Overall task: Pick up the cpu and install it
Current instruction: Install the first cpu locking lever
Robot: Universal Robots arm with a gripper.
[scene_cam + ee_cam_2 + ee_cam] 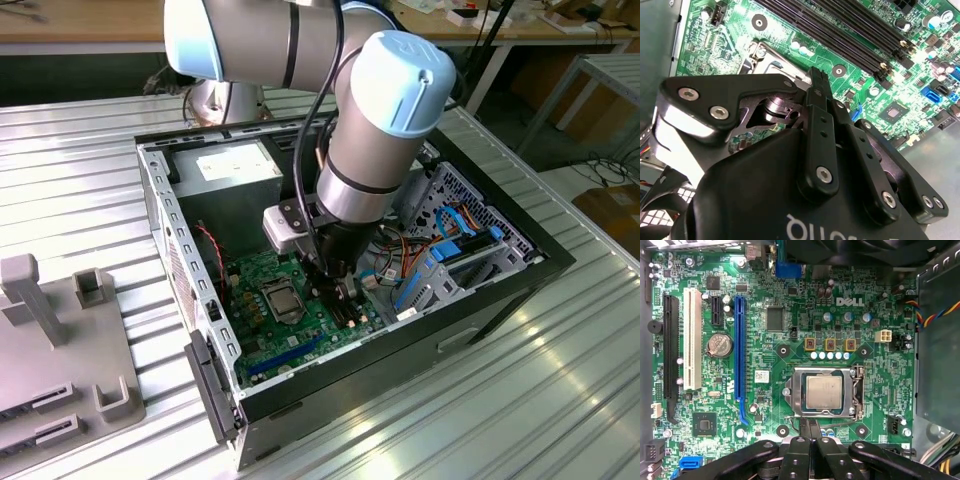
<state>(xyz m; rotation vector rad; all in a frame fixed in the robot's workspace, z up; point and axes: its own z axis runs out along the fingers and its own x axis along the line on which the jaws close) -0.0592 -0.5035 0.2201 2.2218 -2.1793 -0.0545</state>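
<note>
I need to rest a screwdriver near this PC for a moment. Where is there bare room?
The ribbed metal table is bare on the exterior view's right of the open case. Left of the case it is tighter, beside the grey fixture. Inside it is crowded: gripper, cpu, cables.

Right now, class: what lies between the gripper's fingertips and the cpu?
In the first wrist view, only the socket frame's lower edge separates the gripper from the cpu.

Arm [330, 60]: folded over, grey links with pale blue joint caps, forearm angled steeply downward.
Wrist [345, 245]: points down, a small white camera block [283, 226] clamped at its side.
Tool [809, 427]: black fingers [818, 90] pressed together, tips apparently touching; nothing between them, though shadow hides the exact contact.
</note>
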